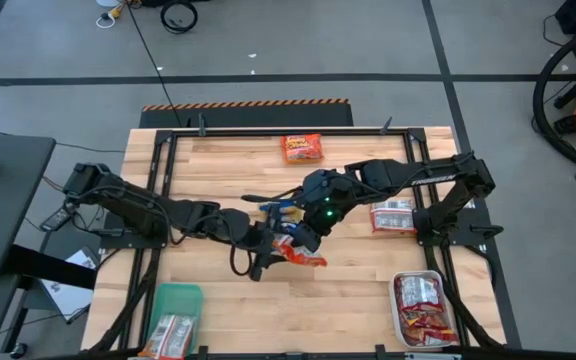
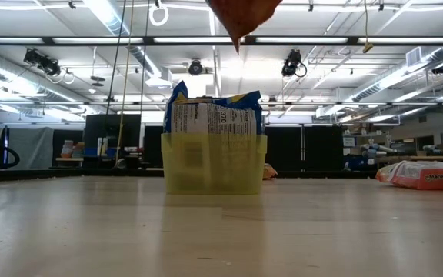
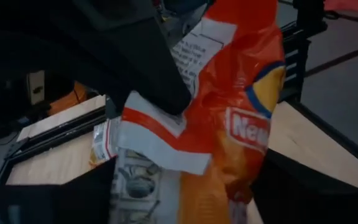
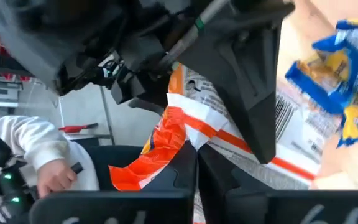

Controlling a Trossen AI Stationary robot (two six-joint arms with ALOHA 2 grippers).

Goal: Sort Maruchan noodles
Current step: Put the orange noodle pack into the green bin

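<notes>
- An orange packet (image 1: 298, 252) was held above the middle of the table (image 1: 368, 280), with both grippers meeting at it; it hung clear of the wood.
- The left gripper (image 1: 271, 246) was closing on that packet. For the right gripper (image 1: 306, 236), pressed against the same packet, it could not be told whether a grip was kept.
- Sorting was judged partly done: red packets (image 1: 423, 308) lay in the white tray (image 1: 400, 318) at the near right, a pale packet (image 1: 171, 335) in the green tray (image 1: 180, 295) at the near left, and blue-and-yellow packets (image 2: 214, 115) in the yellow tray (image 2: 214, 163).
- Left loose were an orange packet at the far edge (image 1: 302, 147) and a white packet (image 1: 393, 215) on the right.
</notes>
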